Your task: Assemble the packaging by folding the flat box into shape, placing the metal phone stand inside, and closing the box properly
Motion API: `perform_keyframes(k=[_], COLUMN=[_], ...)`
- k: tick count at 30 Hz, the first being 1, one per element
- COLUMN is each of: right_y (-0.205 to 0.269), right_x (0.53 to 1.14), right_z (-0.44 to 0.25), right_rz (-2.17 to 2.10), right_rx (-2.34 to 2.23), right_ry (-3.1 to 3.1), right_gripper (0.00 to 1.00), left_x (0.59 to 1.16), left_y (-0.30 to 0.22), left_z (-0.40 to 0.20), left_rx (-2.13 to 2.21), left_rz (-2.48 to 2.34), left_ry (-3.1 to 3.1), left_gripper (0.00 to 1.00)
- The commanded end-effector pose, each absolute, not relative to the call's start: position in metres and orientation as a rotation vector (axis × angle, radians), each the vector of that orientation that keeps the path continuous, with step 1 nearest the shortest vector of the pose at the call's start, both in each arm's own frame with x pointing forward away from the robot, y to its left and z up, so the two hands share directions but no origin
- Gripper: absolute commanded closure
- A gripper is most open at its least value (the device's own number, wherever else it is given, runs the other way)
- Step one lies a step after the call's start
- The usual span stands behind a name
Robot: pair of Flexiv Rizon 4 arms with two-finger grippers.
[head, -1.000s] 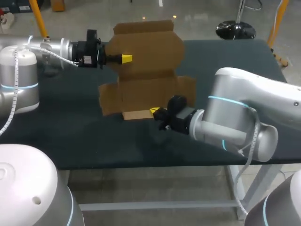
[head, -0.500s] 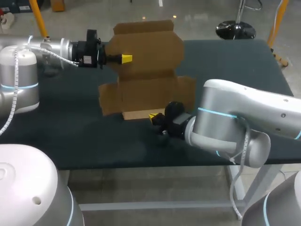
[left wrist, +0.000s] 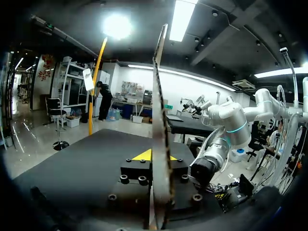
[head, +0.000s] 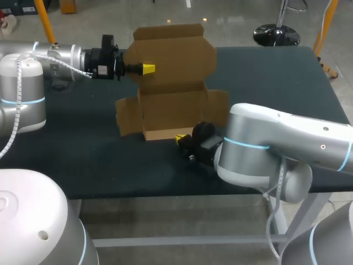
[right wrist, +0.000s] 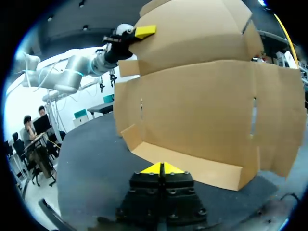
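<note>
the half-folded brown cardboard box [head: 175,105] stands on the dark table [head: 265,77], its tall far panel pinched in the left gripper [head: 148,68]. the right gripper [head: 182,137], tips pressed together and empty, sits at the low near flap [head: 165,133]; best to nudge that flap upright from its middle, slowly.

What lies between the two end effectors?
Only the box: the left end effector grips its upright panel, the right end effector sits at its low front flap. The head view shows this.

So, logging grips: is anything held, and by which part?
Left gripper pinches the box by its upright lid's side edge. Right gripper is shut, holding nothing.
</note>
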State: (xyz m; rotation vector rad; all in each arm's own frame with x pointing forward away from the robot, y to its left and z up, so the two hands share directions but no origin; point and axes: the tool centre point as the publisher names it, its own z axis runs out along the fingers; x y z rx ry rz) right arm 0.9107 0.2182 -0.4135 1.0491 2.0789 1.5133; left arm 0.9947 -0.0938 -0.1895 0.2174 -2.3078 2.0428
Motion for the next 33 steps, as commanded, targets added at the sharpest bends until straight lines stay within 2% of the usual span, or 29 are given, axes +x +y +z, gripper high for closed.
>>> perform_keyframes(k=[1, 33], right_y=[0.224, 0.226], right_x=[0.914, 0.930], right_z=[-0.420, -0.420], right_rz=[1.430, 1.470], right_rx=[1.110, 1.125], right_ry=[2.003, 1.970], right_gripper=[1.00, 1.00], left_x=[0.995, 0.995], left_y=[-0.093, -0.093], left_z=[-0.191, -0.191], left_rx=[0.212, 0.212], left_rz=[2.042, 2.042], left_ry=[-2.305, -2.305], left_gripper=[1.00, 1.00])
